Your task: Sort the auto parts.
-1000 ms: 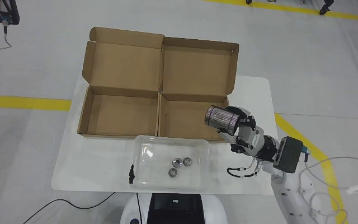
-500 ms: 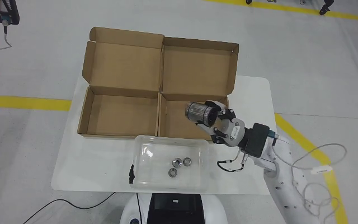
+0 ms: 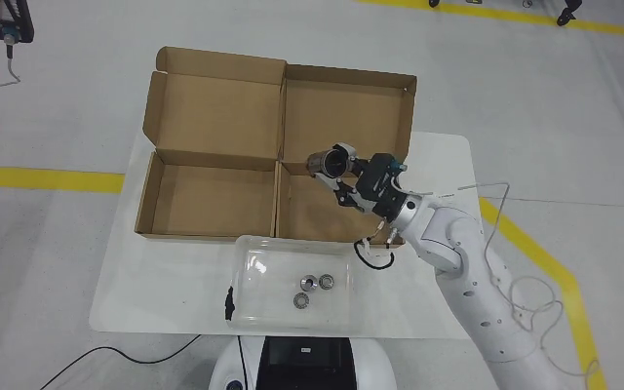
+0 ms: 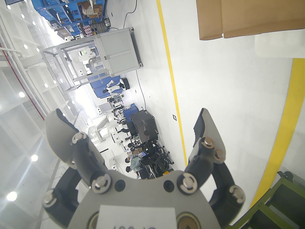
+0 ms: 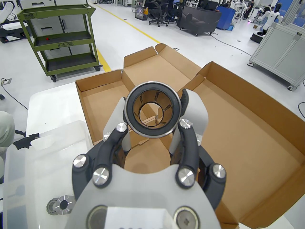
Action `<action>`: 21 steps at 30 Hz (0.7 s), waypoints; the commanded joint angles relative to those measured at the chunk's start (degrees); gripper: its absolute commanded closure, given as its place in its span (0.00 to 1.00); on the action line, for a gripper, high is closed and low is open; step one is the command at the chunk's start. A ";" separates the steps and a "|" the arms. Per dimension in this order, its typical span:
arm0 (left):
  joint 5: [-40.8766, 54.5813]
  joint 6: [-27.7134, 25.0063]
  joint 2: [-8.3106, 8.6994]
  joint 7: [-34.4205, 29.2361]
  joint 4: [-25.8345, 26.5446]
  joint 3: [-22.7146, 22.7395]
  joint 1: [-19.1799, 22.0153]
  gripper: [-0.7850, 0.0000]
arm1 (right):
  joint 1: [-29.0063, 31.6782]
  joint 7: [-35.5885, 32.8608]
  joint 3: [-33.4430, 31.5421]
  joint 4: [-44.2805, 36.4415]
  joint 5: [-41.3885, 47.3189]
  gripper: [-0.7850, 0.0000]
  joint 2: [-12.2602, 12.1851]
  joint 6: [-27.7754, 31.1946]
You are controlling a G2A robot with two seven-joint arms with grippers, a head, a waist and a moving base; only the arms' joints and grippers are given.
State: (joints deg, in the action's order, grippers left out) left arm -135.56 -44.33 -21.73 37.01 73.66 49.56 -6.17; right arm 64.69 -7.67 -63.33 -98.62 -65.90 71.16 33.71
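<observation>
Right gripper [image 5: 153,109]: fingers [image 5: 197,113] clamped on either side of a ring-capped cylindrical filter [image 5: 152,133], held above the right cardboard box [image 3: 302,219]. The filter's bore axis runs along the fingers, open end facing the wrist. Left gripper [image 4: 129,120]: fingers spread wide, holding nothing

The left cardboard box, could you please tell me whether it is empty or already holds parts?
Empty. In the top view the left cardboard box shows only its bare brown floor from wall to wall; no parts lie inside.
</observation>
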 commanded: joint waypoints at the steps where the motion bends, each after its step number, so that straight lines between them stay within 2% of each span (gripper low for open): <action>1: 0.00 0.00 0.00 0.00 0.00 0.00 0.00 0.00 | -0.38 -1.20 0.18 0.20 0.20 1.00 0.01 0.07; 5: 0.00 0.00 0.00 0.00 0.00 0.00 0.00 0.00 | -1.17 -5.13 1.20 1.00 1.01 1.00 0.06 0.55; 16: 0.00 0.00 0.00 0.00 0.00 0.00 0.00 0.00 | -2.62 -17.10 3.01 2.19 3.08 1.00 0.28 -3.37; 21: 0.00 0.00 0.00 0.00 0.00 0.00 0.00 0.00 | -6.18 -19.91 6.63 8.26 4.89 1.00 1.19 -4.00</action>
State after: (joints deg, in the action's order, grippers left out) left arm -135.56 -44.33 -21.73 37.01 73.66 49.56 -6.17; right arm 59.52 -27.74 -57.65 -92.07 -61.22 72.08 30.05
